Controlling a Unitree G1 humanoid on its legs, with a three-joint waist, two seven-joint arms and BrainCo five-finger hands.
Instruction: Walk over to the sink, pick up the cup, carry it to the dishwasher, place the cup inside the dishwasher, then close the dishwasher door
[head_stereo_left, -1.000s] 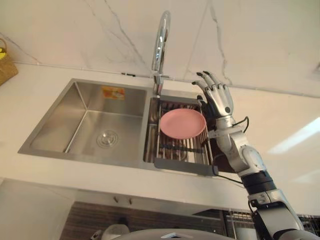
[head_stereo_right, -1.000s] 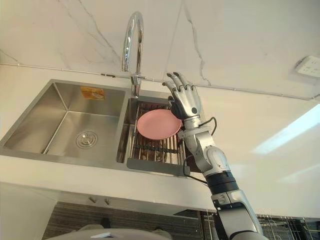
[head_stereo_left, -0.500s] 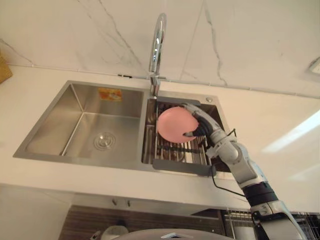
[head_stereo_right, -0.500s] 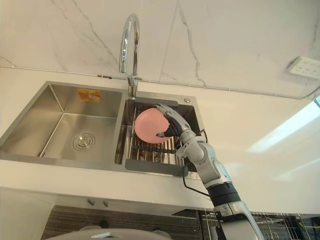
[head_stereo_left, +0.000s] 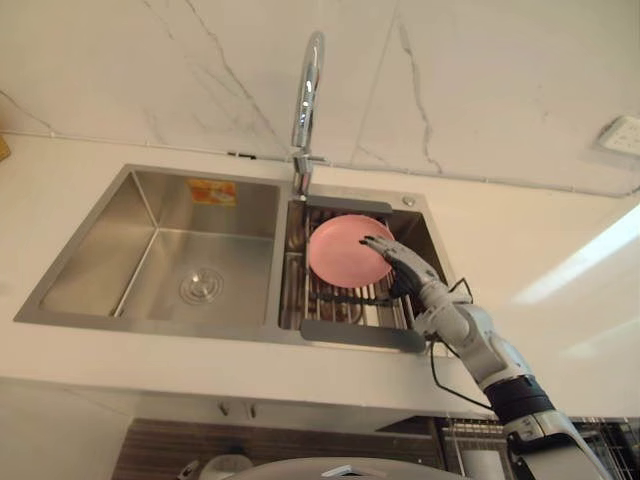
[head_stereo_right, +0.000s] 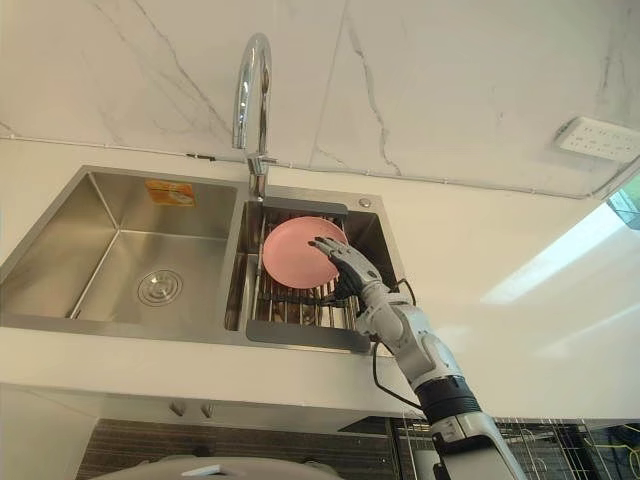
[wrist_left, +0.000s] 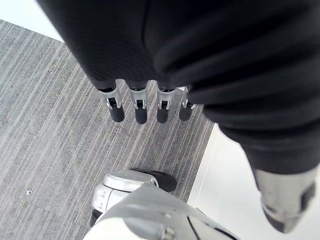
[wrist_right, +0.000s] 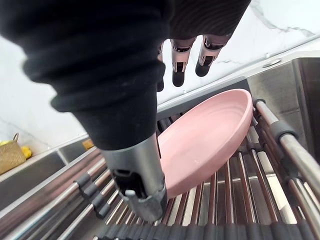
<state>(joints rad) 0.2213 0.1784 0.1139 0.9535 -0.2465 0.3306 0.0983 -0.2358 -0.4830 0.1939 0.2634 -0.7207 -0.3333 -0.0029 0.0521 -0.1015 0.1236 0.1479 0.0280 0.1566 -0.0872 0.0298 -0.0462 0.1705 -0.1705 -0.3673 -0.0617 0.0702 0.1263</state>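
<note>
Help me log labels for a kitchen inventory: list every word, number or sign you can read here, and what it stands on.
Sticker on the back wall of the sink's left basin: orange and yellow, print too blurred to read.
Pink plate, faucet, wall socket: no text visible.
So nothing here can be quoted.
</note>
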